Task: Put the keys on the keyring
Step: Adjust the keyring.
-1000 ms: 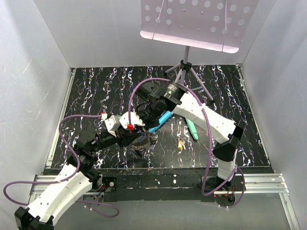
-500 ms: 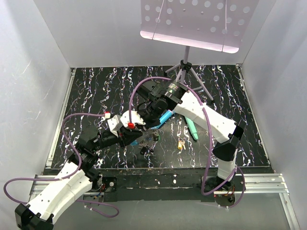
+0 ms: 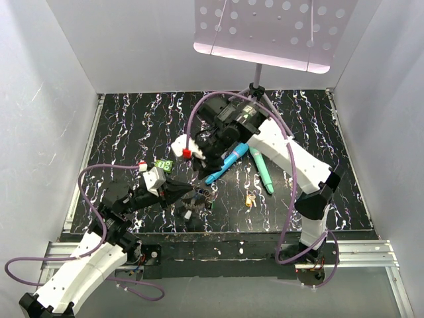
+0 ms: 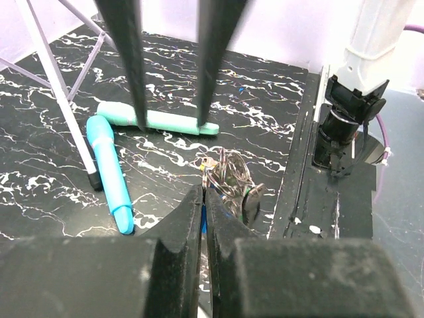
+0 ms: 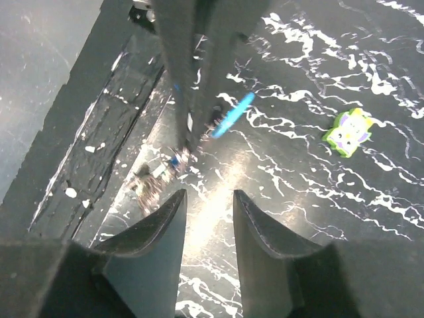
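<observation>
The keyring [image 4: 228, 182], a tangle of thin grey wire-like metal loops with a bright blue curved piece, hangs from the left tool over the black counter [image 3: 132, 126], a glossy slab veined with white like marble. Small keys are bunched in with the loops, too tangled to sort out. The bundle hangs well clear of the counter.

Over on the left lies a small lime-green squarish tag [image 5: 349, 131] with a pale cartoon face, flat on the surface. Next, the left tool [image 4: 203, 192]: matte black fingers pressed almost together, clenched on the keyring, a sliver of blue showing in the slit between them. Above it hangs the right tool [image 5: 208, 195], long dark fingers parted, released, nothing between them, pointing down over the bundle.

Moving right, there's a smooth bright blue plastic stick [image 4: 109, 173] with rounded ends, lying at an angle. Then a little yellow-headed metal key [image 3: 250, 199], alone on the counter, apart from the ring. Just beyond it lies a pale teal stick [image 4: 156, 119], same smooth rounded shape. At the back stands a thin grey metal tripod [image 4: 56, 86] carrying a white perforated plate [image 3: 271, 30].
</observation>
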Robot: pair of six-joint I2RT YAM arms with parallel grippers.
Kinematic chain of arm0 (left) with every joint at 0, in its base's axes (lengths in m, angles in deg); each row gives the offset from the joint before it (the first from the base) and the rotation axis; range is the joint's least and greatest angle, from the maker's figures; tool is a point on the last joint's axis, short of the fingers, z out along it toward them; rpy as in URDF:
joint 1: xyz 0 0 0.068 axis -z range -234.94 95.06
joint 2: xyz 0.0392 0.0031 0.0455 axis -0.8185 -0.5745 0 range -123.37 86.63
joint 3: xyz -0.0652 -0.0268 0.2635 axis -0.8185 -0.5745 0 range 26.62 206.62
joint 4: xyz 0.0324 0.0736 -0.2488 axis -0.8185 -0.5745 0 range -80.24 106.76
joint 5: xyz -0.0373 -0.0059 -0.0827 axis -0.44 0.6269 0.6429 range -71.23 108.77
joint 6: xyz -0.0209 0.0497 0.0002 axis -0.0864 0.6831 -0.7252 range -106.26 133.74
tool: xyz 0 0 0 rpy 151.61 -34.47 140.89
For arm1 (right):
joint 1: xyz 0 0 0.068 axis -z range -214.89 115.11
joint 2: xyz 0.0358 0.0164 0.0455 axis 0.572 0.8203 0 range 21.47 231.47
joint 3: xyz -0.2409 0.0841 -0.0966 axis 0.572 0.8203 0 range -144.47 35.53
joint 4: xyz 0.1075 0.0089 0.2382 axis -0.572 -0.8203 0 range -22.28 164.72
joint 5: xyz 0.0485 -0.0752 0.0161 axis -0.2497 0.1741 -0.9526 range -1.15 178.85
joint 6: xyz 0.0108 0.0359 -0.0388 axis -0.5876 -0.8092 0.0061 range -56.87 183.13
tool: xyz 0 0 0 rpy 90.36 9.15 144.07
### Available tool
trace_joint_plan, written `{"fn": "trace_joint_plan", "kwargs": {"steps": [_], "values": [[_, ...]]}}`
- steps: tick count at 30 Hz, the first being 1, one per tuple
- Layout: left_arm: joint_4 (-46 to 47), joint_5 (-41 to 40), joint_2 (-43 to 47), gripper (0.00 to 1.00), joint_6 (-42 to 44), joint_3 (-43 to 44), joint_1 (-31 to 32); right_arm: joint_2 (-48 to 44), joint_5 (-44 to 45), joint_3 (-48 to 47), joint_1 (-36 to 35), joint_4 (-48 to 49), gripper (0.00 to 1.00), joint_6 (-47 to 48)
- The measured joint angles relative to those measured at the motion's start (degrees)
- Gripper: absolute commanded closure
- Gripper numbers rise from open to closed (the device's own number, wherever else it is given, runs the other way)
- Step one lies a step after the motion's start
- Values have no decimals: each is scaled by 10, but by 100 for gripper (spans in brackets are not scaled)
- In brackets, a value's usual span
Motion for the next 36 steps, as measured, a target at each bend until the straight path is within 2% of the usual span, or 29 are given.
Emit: {"fn": "trace_joint_plan", "kwargs": {"steps": [8,11,15,21,29,36], "values": [[-35,20,16,100,26,20,0,-14,-139,5,102,7,57,18],[-6,19,24,100,16,17,0,-26,-186,37,108,7,58,36],[86,10,58,100,-24,-18,0,-30,-235,69,103,8,59,42],[205,-7,67,100,-88,-74,0,-34,-267,95,102,9,61,20],[299,-39,53,100,-137,-94,0,-47,-292,115,98,19,61,-40],[357,-60,27,100,-172,-111,0,-52,-293,122,82,69,62,-101]]}}
